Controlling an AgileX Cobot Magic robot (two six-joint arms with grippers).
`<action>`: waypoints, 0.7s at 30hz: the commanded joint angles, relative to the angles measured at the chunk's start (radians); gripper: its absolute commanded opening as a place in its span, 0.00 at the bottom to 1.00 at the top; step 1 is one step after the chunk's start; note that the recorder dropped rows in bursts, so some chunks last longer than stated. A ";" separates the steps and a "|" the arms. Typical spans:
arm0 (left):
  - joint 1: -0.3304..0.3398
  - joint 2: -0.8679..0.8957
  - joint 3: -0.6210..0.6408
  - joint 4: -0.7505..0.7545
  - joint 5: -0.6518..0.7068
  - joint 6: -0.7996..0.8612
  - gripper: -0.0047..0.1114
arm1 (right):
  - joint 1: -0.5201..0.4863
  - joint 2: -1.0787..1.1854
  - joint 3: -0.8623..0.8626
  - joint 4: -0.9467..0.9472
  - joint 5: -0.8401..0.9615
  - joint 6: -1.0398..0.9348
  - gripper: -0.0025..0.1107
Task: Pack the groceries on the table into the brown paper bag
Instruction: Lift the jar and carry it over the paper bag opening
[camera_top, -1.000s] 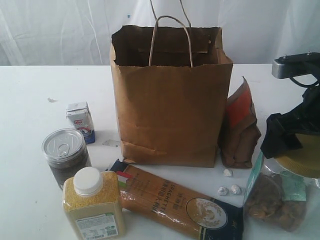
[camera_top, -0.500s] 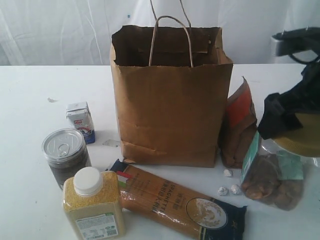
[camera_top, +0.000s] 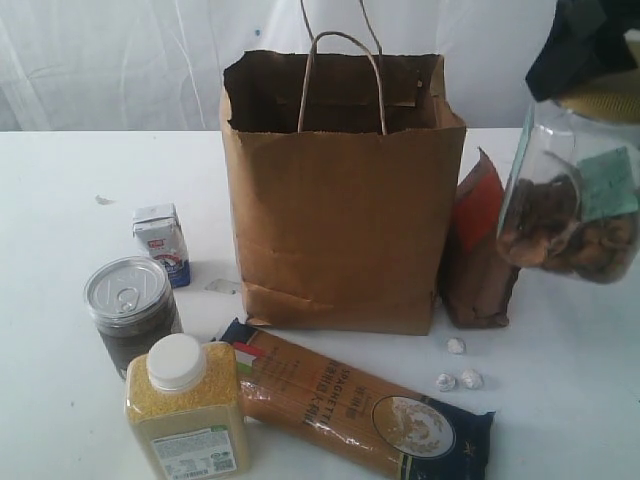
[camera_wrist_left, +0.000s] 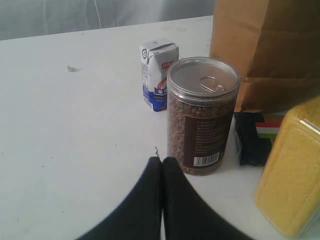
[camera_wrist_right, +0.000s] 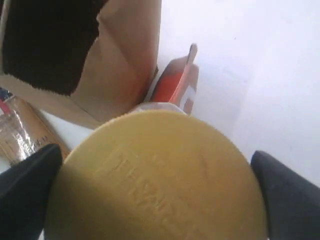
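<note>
You are looking at a brown paper bag (camera_top: 340, 200), a gold-lidded glass jar (camera_top: 575, 215) showing a pale green label (camera_top: 607, 183), a white-and-blue milk carton (camera_top: 162, 243), and a yellow-grain bottle (camera_top: 190, 420) wearing a white cap (camera_top: 176, 360).

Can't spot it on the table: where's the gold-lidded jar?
Exterior view, far right: the gold-lidded jar hangs off the table in the right pincer, just right of the brown-orange pouch.

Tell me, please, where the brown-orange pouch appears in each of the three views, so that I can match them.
Exterior view: the brown-orange pouch stands right of the brown paper bag, partly hidden by the gold-lidded glass jar.
Left wrist view: not in it.
Right wrist view: the pouch shows beyond the jar, beside the bag.
Shared landmark: the brown paper bag, seen in all three views.
</note>
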 joint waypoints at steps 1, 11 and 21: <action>0.003 -0.005 0.003 -0.007 -0.003 0.002 0.04 | 0.002 -0.013 -0.092 0.006 -0.016 0.007 0.02; 0.003 -0.005 0.003 -0.007 -0.003 0.002 0.04 | 0.054 0.039 -0.263 0.029 -0.016 0.011 0.02; 0.003 -0.005 0.003 -0.007 -0.003 0.002 0.04 | 0.152 0.196 -0.525 0.022 -0.016 0.027 0.02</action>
